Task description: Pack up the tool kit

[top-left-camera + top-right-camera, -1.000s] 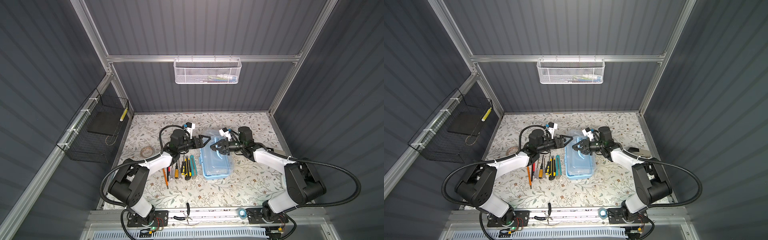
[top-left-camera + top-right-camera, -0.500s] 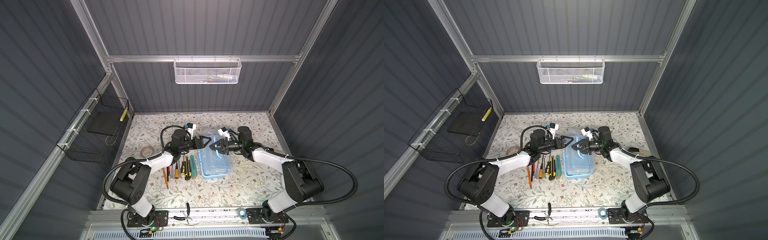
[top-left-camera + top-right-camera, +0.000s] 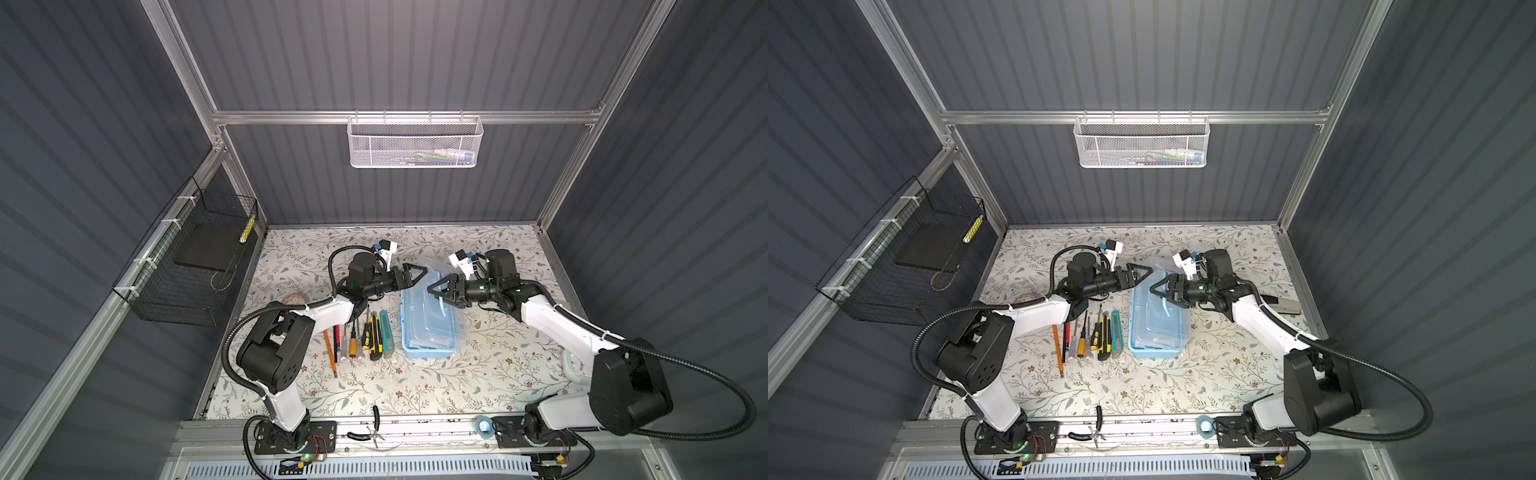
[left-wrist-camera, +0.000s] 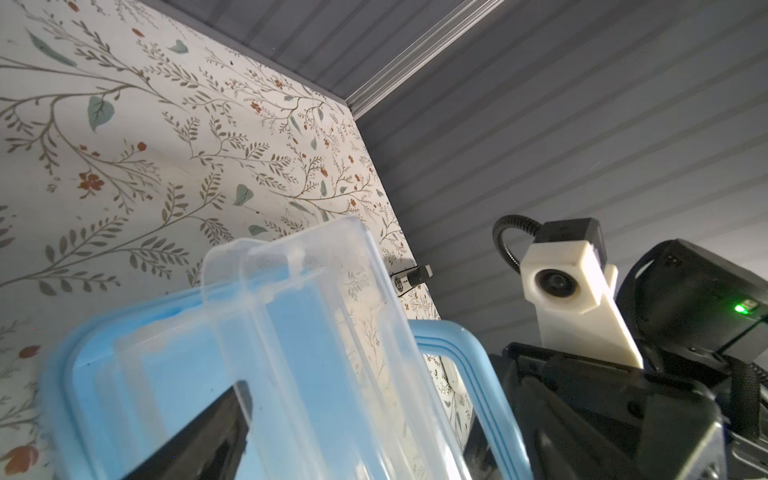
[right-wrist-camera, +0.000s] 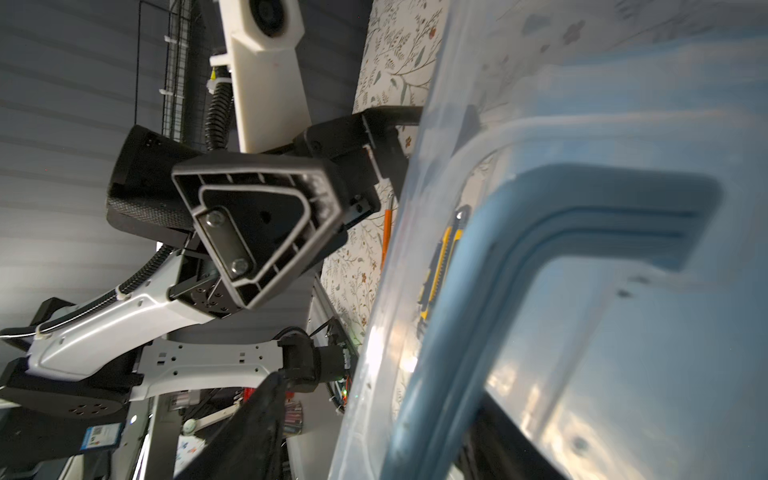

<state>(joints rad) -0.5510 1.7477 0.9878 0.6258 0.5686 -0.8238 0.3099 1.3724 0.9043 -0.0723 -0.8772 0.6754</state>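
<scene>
Dark grey ribbed walls [image 3: 415, 54] enclose a floral-patterned table [image 3: 478, 374]. A white mesh basket [image 3: 415, 143] hangs from the far aluminium rail [image 3: 291, 117], and a black wire basket [image 3: 187, 274] hangs on the left wall.

Light-blue box [image 3: 432, 328] lies mid-table, clear lid [image 4: 291, 291] ajar; screwdrivers [image 3: 352, 340] and utility knives [image 3: 376, 336] rowed beside it.

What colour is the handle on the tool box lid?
Light blue. The handle shows best in the right wrist view.
</scene>
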